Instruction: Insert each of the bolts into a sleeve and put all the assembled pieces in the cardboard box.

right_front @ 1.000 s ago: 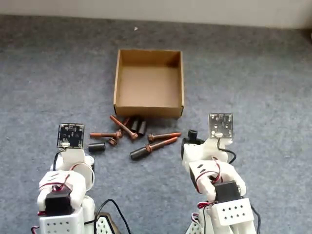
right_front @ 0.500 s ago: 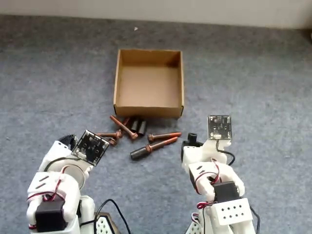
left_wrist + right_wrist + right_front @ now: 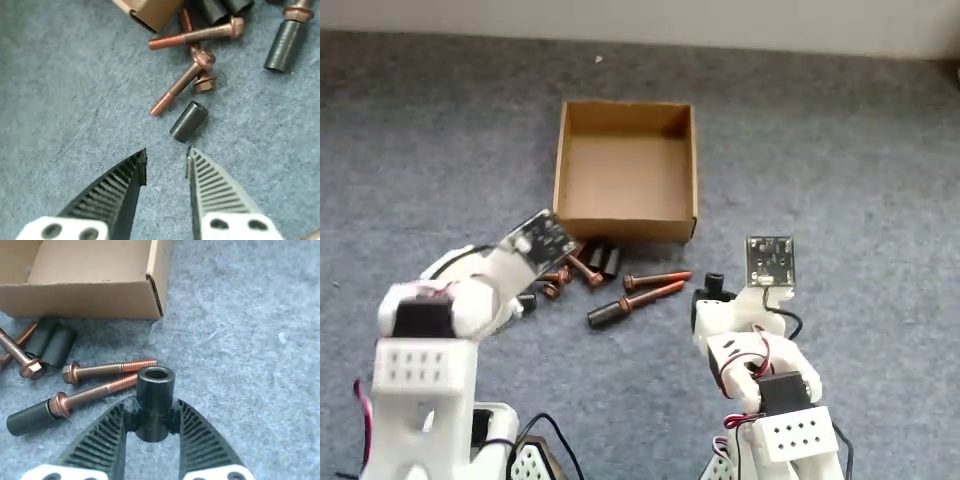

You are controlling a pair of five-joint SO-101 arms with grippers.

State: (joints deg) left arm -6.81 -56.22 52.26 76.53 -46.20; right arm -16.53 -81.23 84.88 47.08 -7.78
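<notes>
The cardboard box [image 3: 625,229] sits open-topped at upper centre of the high view. Just below it lie the bolts [image 3: 657,279] and black sleeves [image 3: 605,258] — the left arm [image 3: 460,295] covers the pile's left end. The left gripper [image 3: 166,152], fingers apart, hovers near a loose sleeve [image 3: 188,121]. The right gripper [image 3: 151,412], lower centre-right, clamps an upright sleeve [image 3: 155,385] — its lower end is hidden between the fingers

L arm [image 3: 460,295], R arm [image 3: 745,320] are showing white printed shells, blk servos, red/blk/white wires. Left gripper [image 3: 166,151] is carrying one blk ridged finger, one grey; right gripper [image 3: 150,410] both blk.
</notes>
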